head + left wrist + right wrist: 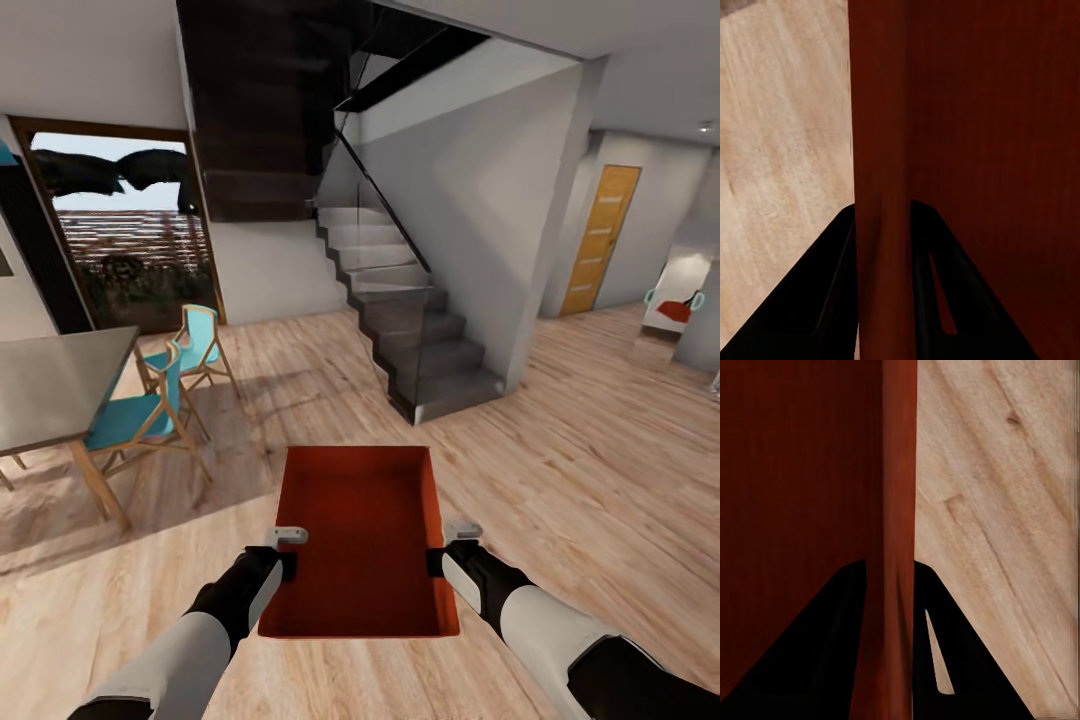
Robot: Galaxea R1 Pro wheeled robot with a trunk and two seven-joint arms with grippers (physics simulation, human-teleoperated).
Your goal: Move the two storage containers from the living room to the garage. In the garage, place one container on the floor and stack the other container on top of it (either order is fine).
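Wide stretch of light wood plank flooring ahead and to the right, running open toward a honey-wood door with frosted strips in the far white wall. Bounded straight ahead by a grey staircase with a glass balustrade, its lowest step jutting onto the planks. Hemmed on the left by a grey dining table and two turquoise chairs on wooden legs, with a large dark-framed window behind them. Far right, near a pale partition, a small glossy red thing, too small to make out.

Held out in front, above the planks, one storage container, carried level between both arms. Left gripper clamped over the left long wall, right gripper clamped over the right long wall, each about midway along. In the left wrist view, dark fingers straddling the wall's edge, one on either side; same in the right wrist view, fingers pinching the rim, with floor beyond it.

Orange-red, matte, rectangular, topless, walls slightly tapered toward a flat bottom, inside darker in shade, nothing in it.
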